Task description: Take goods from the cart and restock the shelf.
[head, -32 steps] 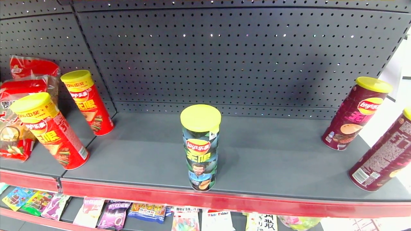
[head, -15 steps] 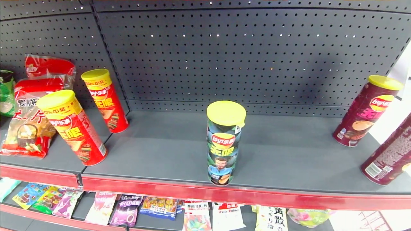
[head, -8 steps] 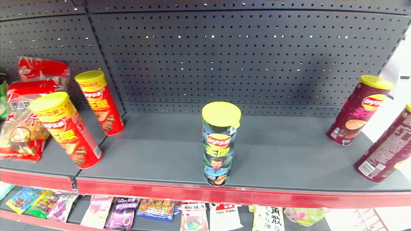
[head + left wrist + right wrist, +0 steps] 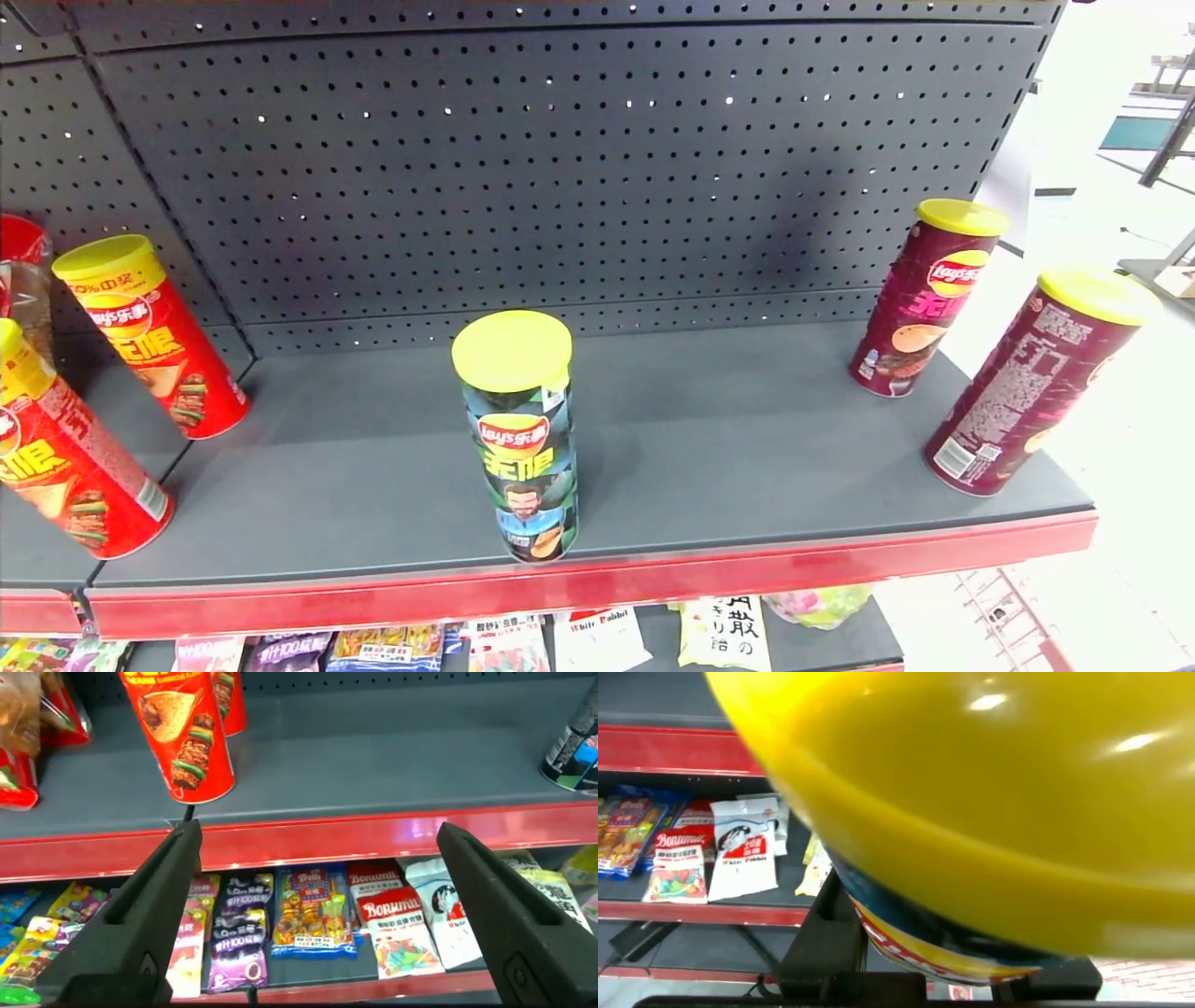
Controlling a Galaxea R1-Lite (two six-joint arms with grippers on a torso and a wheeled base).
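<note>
The held can (image 4: 924, 943), the one with the wide yellow lid, sat clamped in the right gripper (image 4: 948, 975). The dark fingers were closed on its body just below the lid. It was low, out in front of the shelving and not yet on the shelf (image 4: 709, 448). The lower shelf (image 4: 701, 910) with its packets lay beyond it.

The left gripper (image 4: 318, 829) hung with its fingers spread wide and nothing between them. It faced the shelf's red front edge, near the front red can.

Five cans stood upright on the shelf. A green can (image 4: 523, 439) was at the middle of the front edge. Two maroon cans (image 4: 920, 299) were at the right end, one toward the back and one nearer the front right corner. Two red cans (image 4: 149, 336) stood at the left end, one behind the other. Wide bare stretches of shelf lay on either side of the green can, back to the pegboard back (image 4: 560, 187). Below, snack packets (image 4: 299, 924) lay in a row on the lower shelf.

By my reckoning the restocking was partway through. Some cans were already in place and one more was in hand, waiting to be lifted and set down. The bare stretches beside the green can looked the likely spot. I could not tell how many goods were left to fetch.
</note>
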